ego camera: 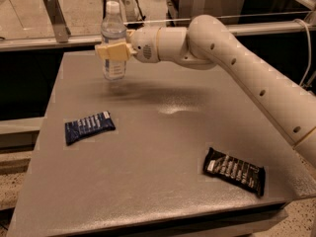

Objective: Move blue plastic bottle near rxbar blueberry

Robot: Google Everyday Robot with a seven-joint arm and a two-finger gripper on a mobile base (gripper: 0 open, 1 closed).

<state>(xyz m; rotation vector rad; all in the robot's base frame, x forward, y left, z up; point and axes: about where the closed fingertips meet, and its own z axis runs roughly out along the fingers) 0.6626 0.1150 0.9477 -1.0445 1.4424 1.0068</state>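
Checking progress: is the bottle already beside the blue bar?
No, the gripper holds the blue plastic bottle far back, apart from the rxbar blueberry.

A grey table (pixel 148 177) fills most of the view, with a pale glint near its middle. A black wrapper (pixel 234 171) with white lettering lies flat near the table's front right corner, angled to the edge. Behind the table runs a pale ledge (pixel 39 43), and an angled metal bracket (pixel 53 15) stands on it at far left. A white cable (pixel 309 48) hangs at the right. The gripper (pixel 114 52) is above the table's far left part.
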